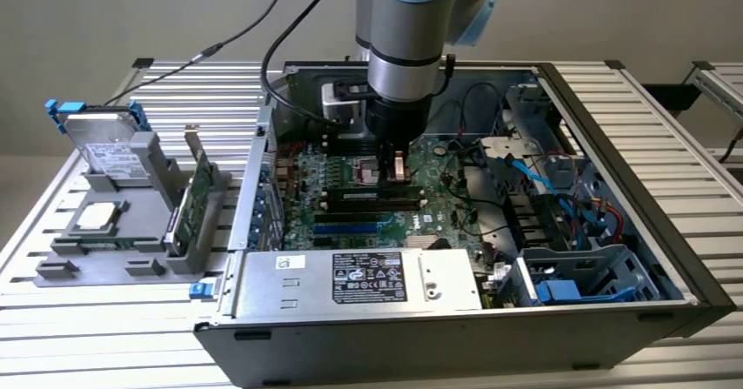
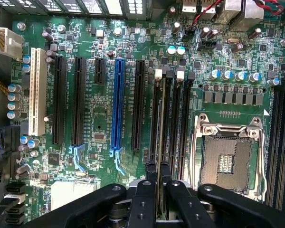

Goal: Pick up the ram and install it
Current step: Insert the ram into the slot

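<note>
On the slatted metal counter (image 1: 104, 319) sits an open computer case (image 1: 465, 358). My end effector (image 2: 157, 171) is clamped on the long thin green ram stick (image 2: 161, 123), held edge-on along the motherboard's black slots (image 2: 185, 123).

The arm (image 1: 409, 54) comes straight down from above, its grey wrist section upright and the claw (image 1: 392, 164) pointing down at its lower end. Seen from the wrist, the two black fingers (image 2: 145, 199) stand parallel and drawn nearly together (only a narrow gap is left), pinching the thin edge of the ram (image 2: 159, 123) between them.
</note>
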### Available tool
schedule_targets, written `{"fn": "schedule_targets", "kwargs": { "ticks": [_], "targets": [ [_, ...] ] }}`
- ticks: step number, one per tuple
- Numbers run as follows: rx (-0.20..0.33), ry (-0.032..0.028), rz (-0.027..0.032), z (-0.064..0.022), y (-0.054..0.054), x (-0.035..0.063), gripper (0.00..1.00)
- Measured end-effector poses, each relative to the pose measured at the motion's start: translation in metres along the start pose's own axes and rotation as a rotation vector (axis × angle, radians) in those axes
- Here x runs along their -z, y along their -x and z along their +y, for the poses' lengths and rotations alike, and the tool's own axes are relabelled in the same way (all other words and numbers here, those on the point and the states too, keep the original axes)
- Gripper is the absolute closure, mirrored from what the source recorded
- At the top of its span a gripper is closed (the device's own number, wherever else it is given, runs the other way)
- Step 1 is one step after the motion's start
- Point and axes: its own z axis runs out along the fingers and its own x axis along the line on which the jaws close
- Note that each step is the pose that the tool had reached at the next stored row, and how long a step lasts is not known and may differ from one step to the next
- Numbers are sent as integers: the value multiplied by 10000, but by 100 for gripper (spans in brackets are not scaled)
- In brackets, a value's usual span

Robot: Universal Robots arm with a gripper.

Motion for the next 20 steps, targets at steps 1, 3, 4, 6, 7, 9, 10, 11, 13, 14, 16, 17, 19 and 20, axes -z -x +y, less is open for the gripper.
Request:
{"fn": "schedule_targets", "kwargs": {
  "ticks": [1,3,4,6,7,9,10,11,13,14,16,17,19,20],
  "targets": [
    [0,0,4,0,-1,-1,87],
    [1,-2,10,-1,0,-4,87],
    [2,-2,20,-1,-1,-8,87],
    [2,1,52,-1,-1,-14,87],
    [2,3,64,-1,-1,-15,87],
    [4,3,71,0,-1,-15,87],
    [5,2,70,0,-1,-16,87],
    [6,2,69,0,-1,-17,87],
    [9,2,68,1,-1,-20,87],
    [11,1,69,1,-1,-22,87],
    [12,14,69,2,0,-31,87],
    [12,26,73,2,0,-35,87],
    [17,40,80,2,-1,-41,87],
    [21,43,83,2,-1,-42,87]
  ]
}}
